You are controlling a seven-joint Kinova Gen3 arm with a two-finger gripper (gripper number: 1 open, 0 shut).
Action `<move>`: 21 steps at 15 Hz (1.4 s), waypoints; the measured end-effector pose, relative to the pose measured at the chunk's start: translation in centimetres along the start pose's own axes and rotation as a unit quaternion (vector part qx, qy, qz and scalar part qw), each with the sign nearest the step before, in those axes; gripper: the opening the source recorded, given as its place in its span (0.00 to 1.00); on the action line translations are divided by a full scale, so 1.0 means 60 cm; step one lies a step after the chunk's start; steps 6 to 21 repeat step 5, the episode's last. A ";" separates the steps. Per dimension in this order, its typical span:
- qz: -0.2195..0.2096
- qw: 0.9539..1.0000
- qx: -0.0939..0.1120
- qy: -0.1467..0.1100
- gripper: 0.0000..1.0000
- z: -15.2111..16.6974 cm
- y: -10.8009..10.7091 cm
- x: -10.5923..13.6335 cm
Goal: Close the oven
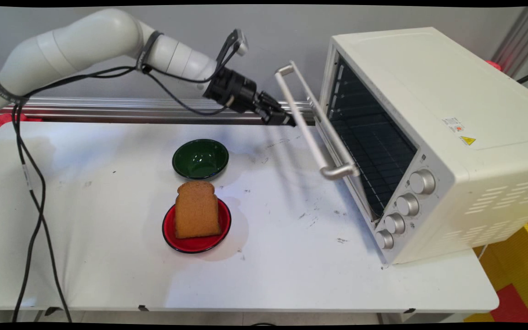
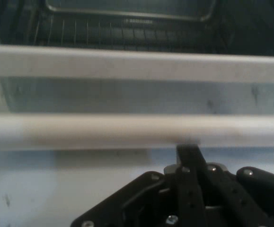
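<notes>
Reaching toward oven door handle (image 1: 307, 123) at table's far right, my fingers (image 2: 189, 153) pressed together just beside bar; door part-open. Bread (image 1: 197, 209) on red plate (image 1: 171, 238) mid-table.

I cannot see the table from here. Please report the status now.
Gripper at oven door handle, fingers unclear. Oven door partly open. Toast on red plate, green bowl behind it.
</notes>
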 end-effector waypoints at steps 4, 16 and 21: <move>-0.002 1.000 -0.004 0.005 0.00 -0.012 0.000 0.028; -0.003 1.000 -0.006 0.002 0.00 -0.018 0.001 0.031; -0.003 1.000 -0.006 0.002 0.00 -0.018 0.001 0.031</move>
